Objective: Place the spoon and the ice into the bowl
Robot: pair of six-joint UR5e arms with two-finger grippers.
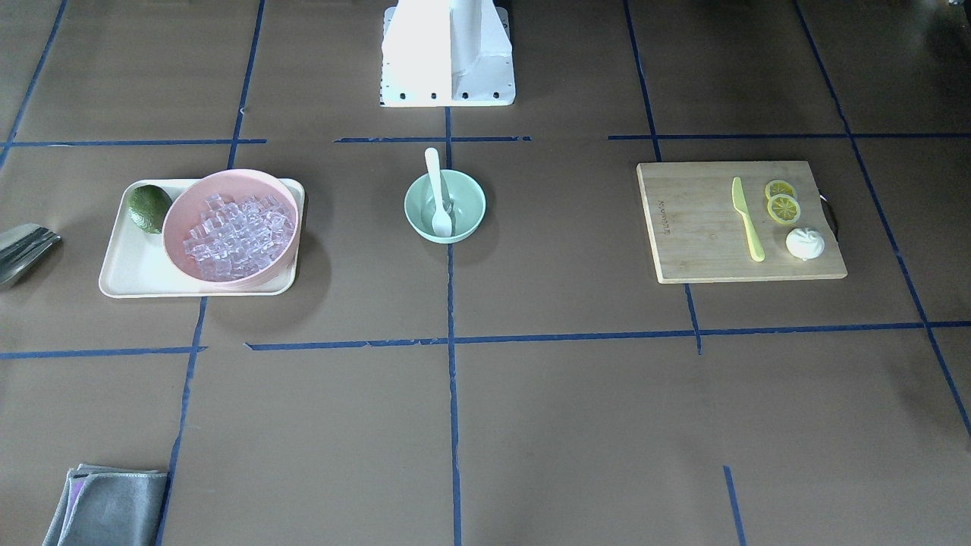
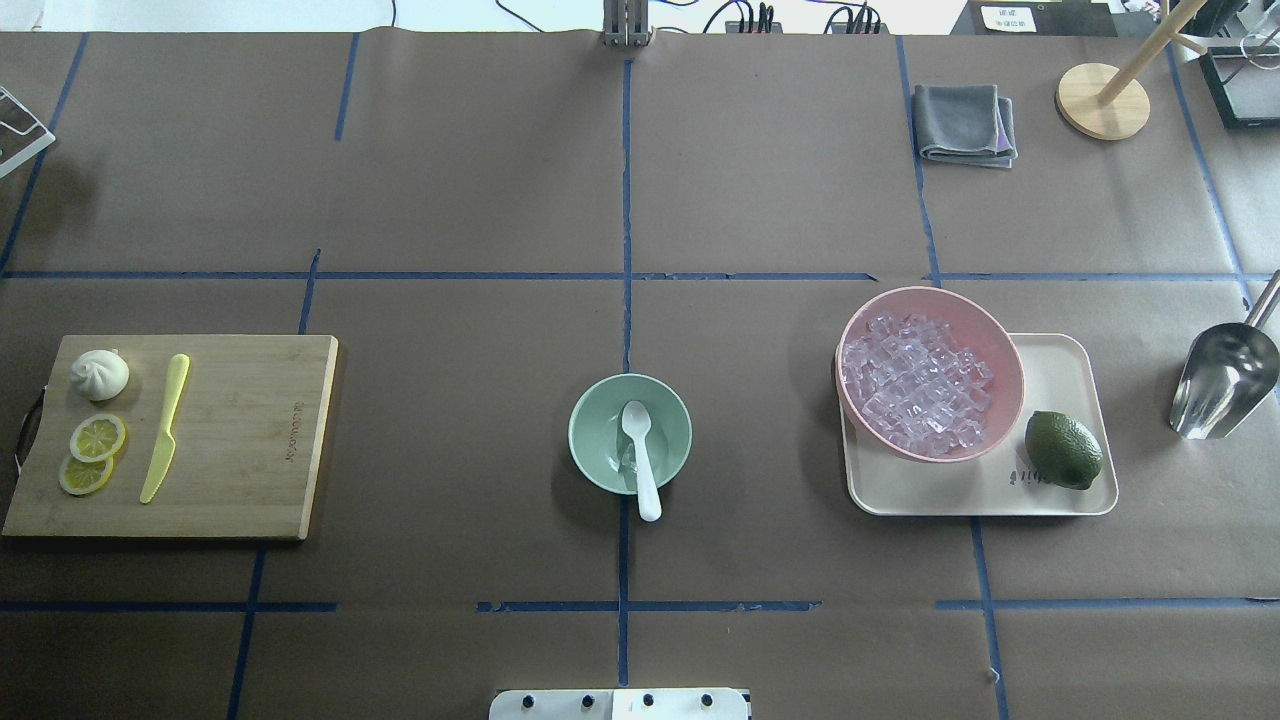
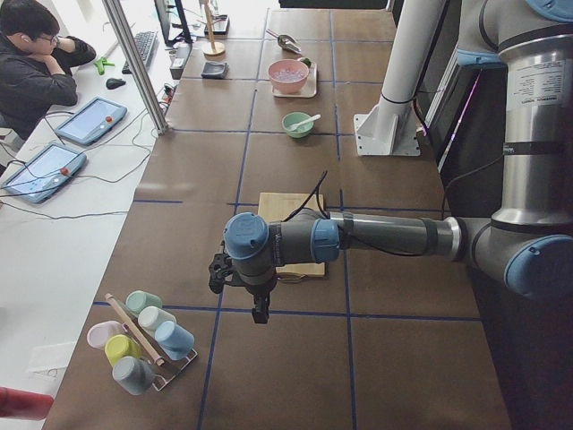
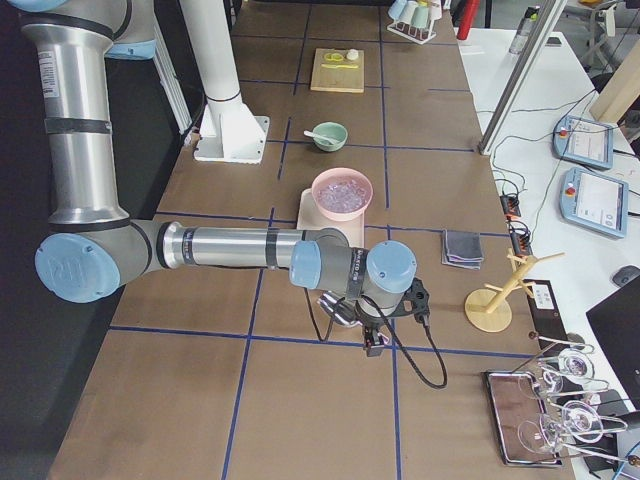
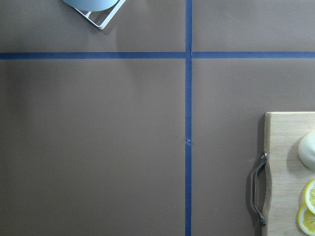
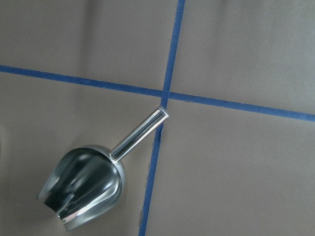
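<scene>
- Claws first: my left claw hangs over the brown paper-covered counter past the handle end of the board. My right claw hangs above the shiny metal scoop. Only the side cameras show them, so I cannot tell whether either is spread or pressed together.
- Nearest the robot's base, on the centre tape line, stands the small round mint-green bowl. The small white plastic spoon lies in it, scoop down inside. Its slim handle leans on the rim and pokes out towards the robot.
- Something glassy glints beside the spoon's scoop; I cannot tell if it is a cube.
- On the robot's left, well apart from the bowl, is the rectangular bamboo cutting board. It carries a yellow-green plastic knife, two lemon slices and a white steamed bun.
- On the robot's right sits the cream rectangular tray. It holds the wide pink bowl heaped with the clear ice cubes. A dark green round fruit lies just beside that bowl.
- The scoop lies off the tray's outer end, mouth towards the robot.
- Far across are a folded grey cloth and a round-based wooden stand.
</scene>
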